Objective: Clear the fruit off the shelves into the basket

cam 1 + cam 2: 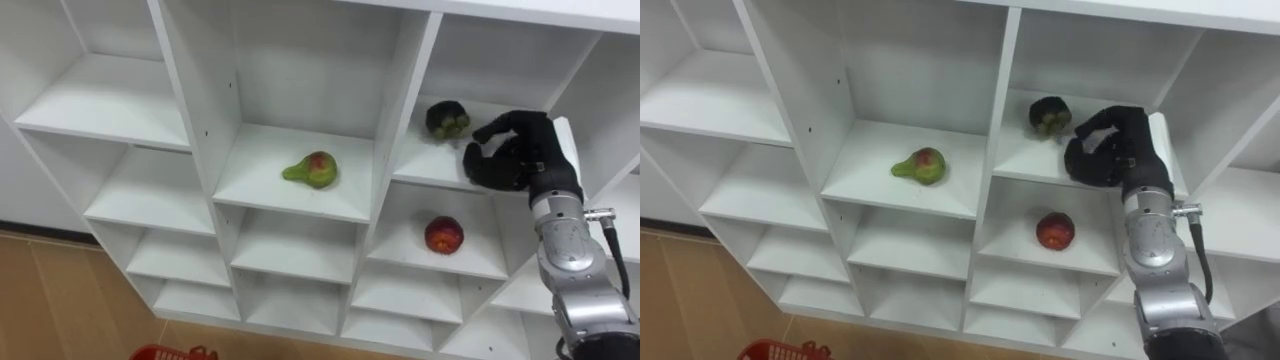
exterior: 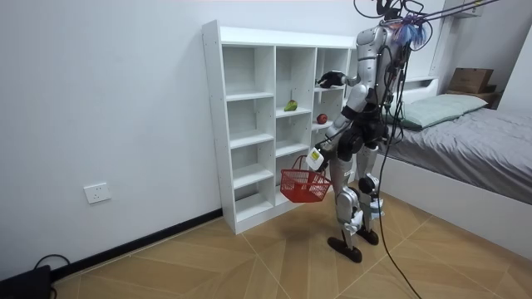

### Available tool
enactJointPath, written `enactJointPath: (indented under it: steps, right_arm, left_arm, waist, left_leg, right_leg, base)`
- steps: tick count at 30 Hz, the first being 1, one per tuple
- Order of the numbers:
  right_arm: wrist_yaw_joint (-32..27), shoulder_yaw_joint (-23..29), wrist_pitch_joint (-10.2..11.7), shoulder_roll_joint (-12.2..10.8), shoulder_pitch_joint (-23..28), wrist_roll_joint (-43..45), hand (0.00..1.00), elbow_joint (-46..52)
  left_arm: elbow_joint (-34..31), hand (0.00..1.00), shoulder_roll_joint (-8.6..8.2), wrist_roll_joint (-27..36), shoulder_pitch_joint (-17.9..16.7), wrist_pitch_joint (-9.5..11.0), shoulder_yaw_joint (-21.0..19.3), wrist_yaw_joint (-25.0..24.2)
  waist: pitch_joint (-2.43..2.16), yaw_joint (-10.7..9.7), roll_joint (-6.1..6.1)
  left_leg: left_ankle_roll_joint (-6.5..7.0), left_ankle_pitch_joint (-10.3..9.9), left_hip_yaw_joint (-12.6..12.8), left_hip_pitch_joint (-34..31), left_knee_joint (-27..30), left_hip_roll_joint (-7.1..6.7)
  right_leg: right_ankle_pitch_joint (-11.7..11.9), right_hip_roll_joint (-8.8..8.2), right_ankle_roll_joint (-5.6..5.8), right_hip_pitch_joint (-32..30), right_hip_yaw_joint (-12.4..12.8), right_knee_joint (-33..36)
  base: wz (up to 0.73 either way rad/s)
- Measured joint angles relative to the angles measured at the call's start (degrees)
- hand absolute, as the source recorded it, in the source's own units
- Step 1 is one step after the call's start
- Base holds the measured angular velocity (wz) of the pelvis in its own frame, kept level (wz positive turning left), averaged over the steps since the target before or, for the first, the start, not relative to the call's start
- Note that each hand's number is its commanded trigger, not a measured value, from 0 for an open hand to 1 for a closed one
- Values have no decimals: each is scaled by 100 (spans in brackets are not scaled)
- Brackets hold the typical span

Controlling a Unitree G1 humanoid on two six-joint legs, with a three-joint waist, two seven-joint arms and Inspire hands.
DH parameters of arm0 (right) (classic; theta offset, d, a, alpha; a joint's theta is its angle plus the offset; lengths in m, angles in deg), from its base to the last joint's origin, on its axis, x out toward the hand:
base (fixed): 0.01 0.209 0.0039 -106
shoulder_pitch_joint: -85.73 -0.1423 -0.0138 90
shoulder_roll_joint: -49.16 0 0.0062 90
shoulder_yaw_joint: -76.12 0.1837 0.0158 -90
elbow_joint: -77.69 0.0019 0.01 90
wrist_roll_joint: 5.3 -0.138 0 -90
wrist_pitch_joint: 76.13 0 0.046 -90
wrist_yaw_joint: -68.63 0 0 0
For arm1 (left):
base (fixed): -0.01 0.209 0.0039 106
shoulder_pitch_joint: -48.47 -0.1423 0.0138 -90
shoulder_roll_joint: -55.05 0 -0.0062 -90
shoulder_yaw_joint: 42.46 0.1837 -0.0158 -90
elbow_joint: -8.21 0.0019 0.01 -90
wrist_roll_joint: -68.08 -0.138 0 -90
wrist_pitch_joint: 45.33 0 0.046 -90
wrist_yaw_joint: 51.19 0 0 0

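Our right hand (image 1: 515, 150), fingers half-curled, apart and holding nothing, waits just beside the dark green knobbly fruit (image 1: 447, 119) in the white wooden closet's (image 1: 400, 110) upper right compartment. We judge it light, firm, bumpy; grip around its sides.

Right hand (image 1: 518, 155) high on outstretched arm, fingers loosely curved, empty.
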Motion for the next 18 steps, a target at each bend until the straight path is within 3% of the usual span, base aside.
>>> enactJointPath:
  steps: [18]
  right_arm:
    - [-73,-121,-193,22,1,58,0,235]
  left_arm:
    - [177,100,6,4,-2,10,-2,8]
  waist:
    - [-19,10,16]
  left_leg:
    - [0,0,5,3,-9,-1]
  right_leg:
    - [0,-4,0,-2,2,0]
  base:
    - [0]
